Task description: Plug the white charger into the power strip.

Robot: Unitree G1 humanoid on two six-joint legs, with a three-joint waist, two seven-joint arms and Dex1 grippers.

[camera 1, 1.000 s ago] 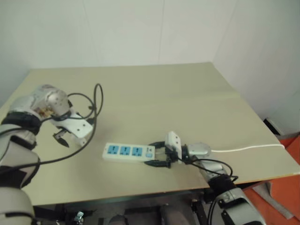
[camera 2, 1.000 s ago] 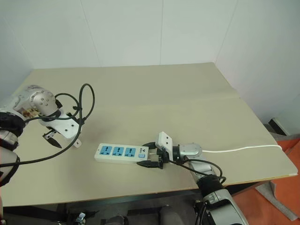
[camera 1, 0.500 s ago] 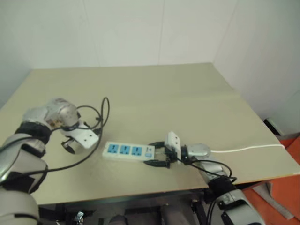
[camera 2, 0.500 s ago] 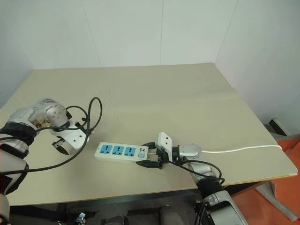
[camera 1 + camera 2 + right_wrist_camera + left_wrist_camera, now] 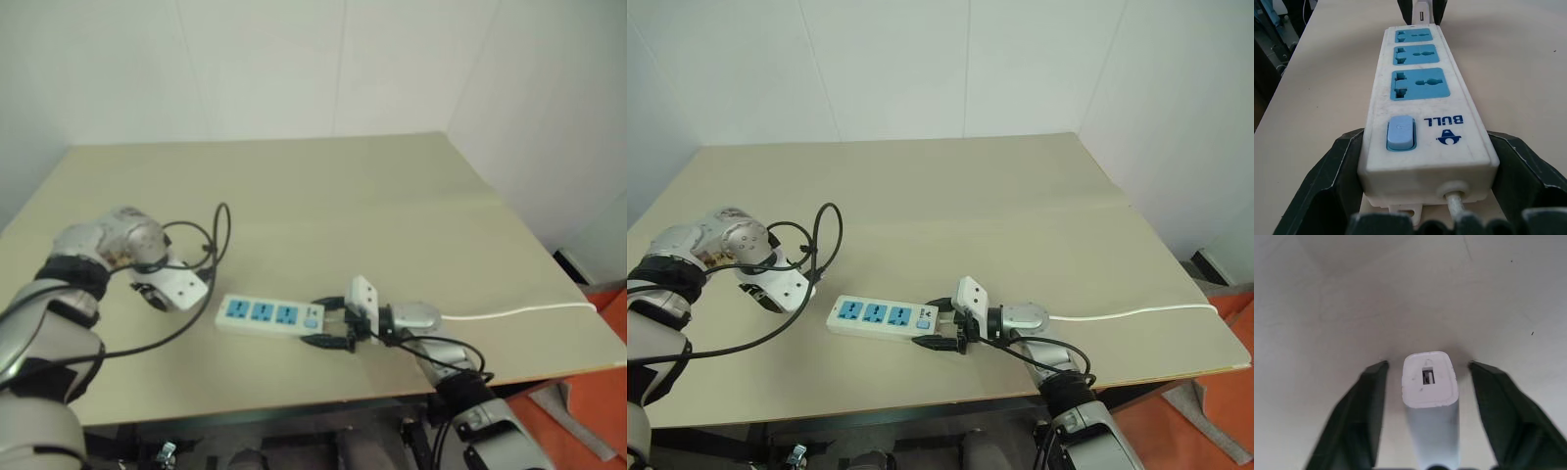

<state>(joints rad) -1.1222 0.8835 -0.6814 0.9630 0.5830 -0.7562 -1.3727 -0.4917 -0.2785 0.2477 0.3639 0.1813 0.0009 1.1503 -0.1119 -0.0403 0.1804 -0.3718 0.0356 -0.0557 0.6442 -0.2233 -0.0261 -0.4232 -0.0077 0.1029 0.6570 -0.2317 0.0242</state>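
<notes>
- The white charger stands on the tan table, between the left gripper's black fingers, with a gap on each side.
- The right gripper grips the power strip's switch end, fingers against both sides.

Long flat white plastic power strip: one
Blue socket faces on it: three
Small blue end switch: one
Thin white cord: one
Small white plastic charger block: one
Beige tabletop: one
</notes>
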